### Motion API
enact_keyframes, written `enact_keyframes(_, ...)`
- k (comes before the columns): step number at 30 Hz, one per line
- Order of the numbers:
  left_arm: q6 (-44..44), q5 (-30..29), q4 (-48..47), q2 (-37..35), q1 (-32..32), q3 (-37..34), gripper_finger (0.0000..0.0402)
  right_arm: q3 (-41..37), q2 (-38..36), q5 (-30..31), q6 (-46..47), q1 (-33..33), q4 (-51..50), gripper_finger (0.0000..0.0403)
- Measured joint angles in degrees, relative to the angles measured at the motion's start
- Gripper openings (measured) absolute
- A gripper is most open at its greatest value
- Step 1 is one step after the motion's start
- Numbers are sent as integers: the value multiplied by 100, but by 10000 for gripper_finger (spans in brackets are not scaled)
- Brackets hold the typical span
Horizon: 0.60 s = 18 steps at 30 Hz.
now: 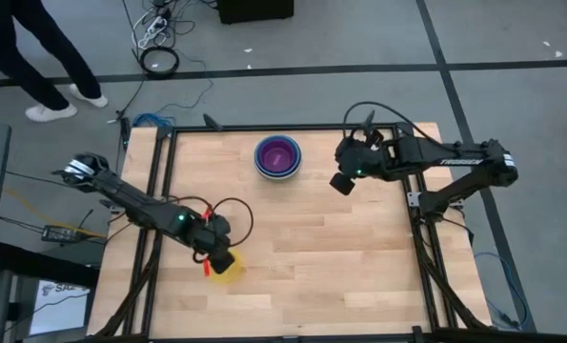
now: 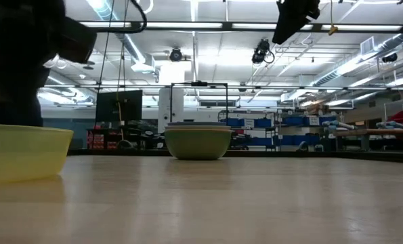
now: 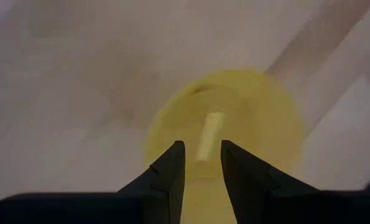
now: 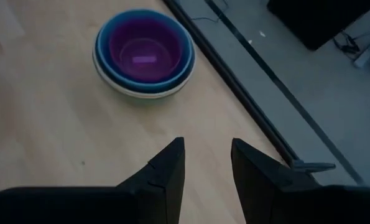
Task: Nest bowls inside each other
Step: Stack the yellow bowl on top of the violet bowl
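A stack of nested bowls rests on its base near the table's far edge, with a purple bowl innermost, a blue one around it and paler ones outside. A single yellow bowl stands upright near the table's near left. My left gripper points steeply down over it, open, its fingertips above the bowl's hollow with nothing between them. My right gripper hangs high to the right of the stack, open and empty, slanting down toward the stack.
Bare wood lies between the yellow bowl and the stack. A black frame rail runs along the table's far edge beside the stack. A person's legs and cables show on the floor beyond the far left corner.
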Motion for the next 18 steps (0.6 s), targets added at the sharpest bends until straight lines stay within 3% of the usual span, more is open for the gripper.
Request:
enact_keyframes(10,-266,84,-1190,1007,-12,1008,113,0,-4,1,-291,163,-44,118)
enact_keyframes(18,-110,-167,-1672,1345,-33,1472,113,0,-2,4,-428,165,-46,118)
